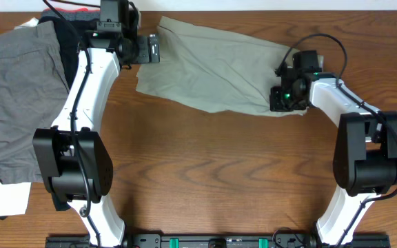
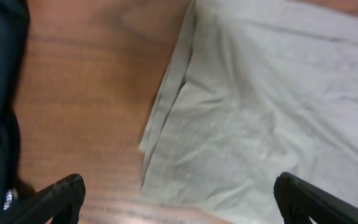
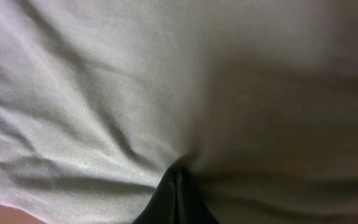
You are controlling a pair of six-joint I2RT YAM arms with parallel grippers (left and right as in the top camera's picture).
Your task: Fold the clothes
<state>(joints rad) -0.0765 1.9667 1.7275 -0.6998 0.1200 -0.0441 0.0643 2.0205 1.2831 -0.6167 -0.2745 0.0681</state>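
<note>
The khaki-beige shorts lie spread and wrinkled across the far middle of the wooden table. My left gripper hovers at their left edge, jaws wide open and empty; in the left wrist view the shorts' hem lies between and ahead of the open fingers. My right gripper is at the shorts' right edge, fingers pressed together on a pinch of the fabric; in the right wrist view the cloth fills the frame and folds into the shut fingertips.
Darker grey shorts lie at the far left, with a black garment behind them and white cloth at the left front. Bare wood spans the table's front half.
</note>
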